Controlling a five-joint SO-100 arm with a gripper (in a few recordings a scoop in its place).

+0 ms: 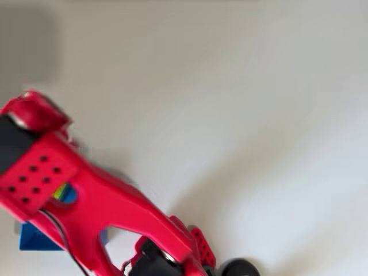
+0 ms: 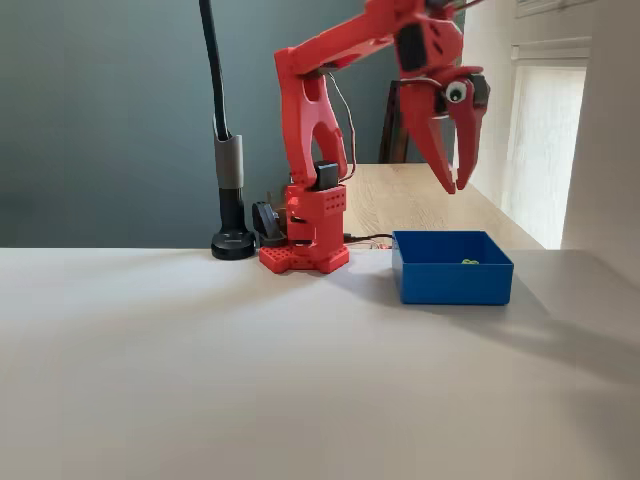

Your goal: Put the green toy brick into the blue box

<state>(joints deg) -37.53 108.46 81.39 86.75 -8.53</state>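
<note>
**Brick in box, gripper raised above it**

While the red arm point(image 2: 320, 120) reaches out from its base, the gripper point(image 2: 455, 185) hangs at twelve o'clock over the blue box point(image 2: 450, 280) in the fixed view, jaws close together, nothing between them. The green toy brick point(image 2: 468, 262) lies inside the box, toward its three o'clock side. Overhead, the arm covers most of the box point(image 1: 34, 240). White table point(image 2: 200, 380) beneath.

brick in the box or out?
In. In the fixed view a bit of green brick shows above the blue box's front wall.
</note>
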